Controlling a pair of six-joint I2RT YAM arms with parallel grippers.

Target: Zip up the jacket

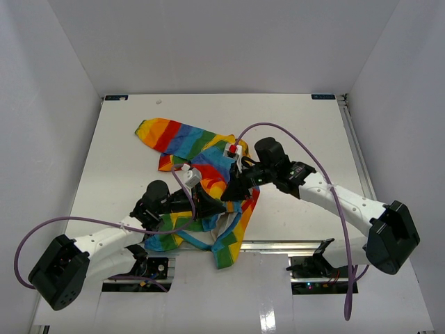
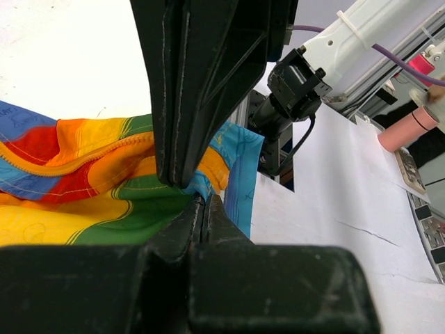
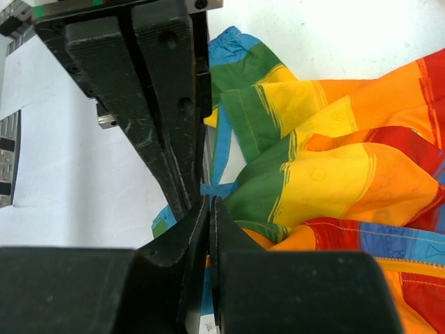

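White counter (image 1: 313, 125), white walls (image 1: 42, 83) round it. Rainbow jacket (image 1: 188, 142) lies crumpled mid-counter btwn my arms, lower end over the near rail (image 1: 278, 245). My left fingers (image 2: 181, 104) are clenched on its blue-trimmed edge; right fingers (image 3: 156, 104) pinch a light-blue trim strip. Purple cables (image 1: 274, 124) loop over both arms. Pink bottle (image 2: 407, 129) sits off-counter.

white table (image 1: 299, 122), pink cylinder (image 2: 407, 129)
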